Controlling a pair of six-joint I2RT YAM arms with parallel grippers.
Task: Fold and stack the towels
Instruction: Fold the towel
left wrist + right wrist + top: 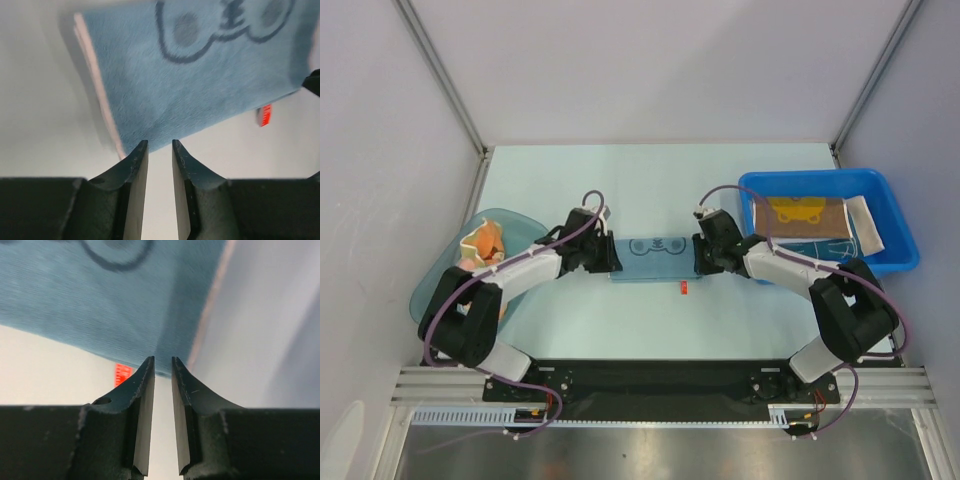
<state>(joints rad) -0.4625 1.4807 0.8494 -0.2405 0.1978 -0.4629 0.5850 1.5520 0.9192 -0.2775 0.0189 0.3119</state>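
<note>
A teal-blue towel (pixel 655 258) with a dark printed figure lies flat on the table as a folded strip, between my two arms. My left gripper (pixel 610 258) is at its left end and my right gripper (pixel 702 255) at its right end. In the left wrist view the towel (pixel 200 75) has its near corner just beyond the gripper (pixel 160 142), whose jaws stand narrowly open with only table showing between them. The right wrist view is alike: the towel (pixel 100 300) ends just ahead of the gripper (pixel 162 359), narrowly open and empty.
A small red tag (pixel 684 288) lies at the towel's near edge. The blue bin (pixel 800 180) at the right holds a brown towel (pixel 805 213) with yellow print and a white one (pixel 867 225). The translucent teal tub (pixel 515 218) at the left holds an orange towel (pixel 480 245).
</note>
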